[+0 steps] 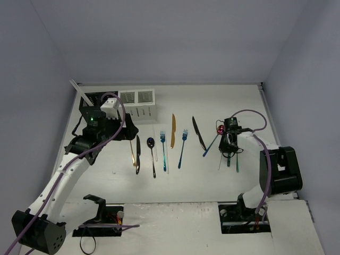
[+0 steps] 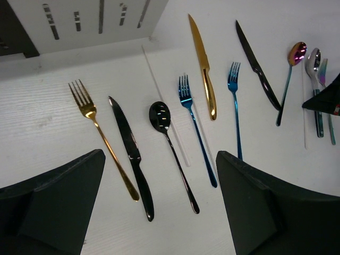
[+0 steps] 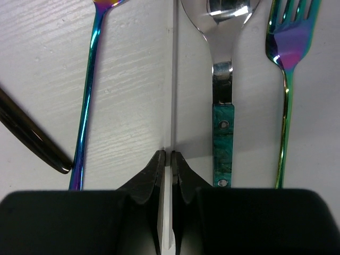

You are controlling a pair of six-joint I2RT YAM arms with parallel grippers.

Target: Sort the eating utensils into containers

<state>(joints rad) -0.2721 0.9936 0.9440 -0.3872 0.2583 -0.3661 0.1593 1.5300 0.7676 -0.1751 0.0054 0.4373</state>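
The right gripper (image 3: pixel 168 159) is pressed together on a thin pale chopstick (image 3: pixel 173 79), pinching it near its middle. The fingertips sit low at the table (image 3: pixel 133 64), which such a slim, flat-lying stick needs. The stick runs straight ahead from the jaws, and whether it has left the surface cannot be told.

Just to the gripper's right lies a silver spoon (image 3: pixel 223 106) with a green handle, and beyond that an iridescent fork (image 3: pixel 289 79). To its left are an iridescent spoon's handle (image 3: pixel 90 79) and the end of a black knife (image 3: pixel 32 141). The narrow pinch probably serves to keep these neighbours undisturbed.

Well off to its left, at the table's far side, stand the white caddy (image 1: pixel 137 103) and the black caddy (image 1: pixel 98 101), where the chopstick presumably goes. The left gripper (image 2: pixel 159 154) hangs there with jaws spread wide, holding nothing.
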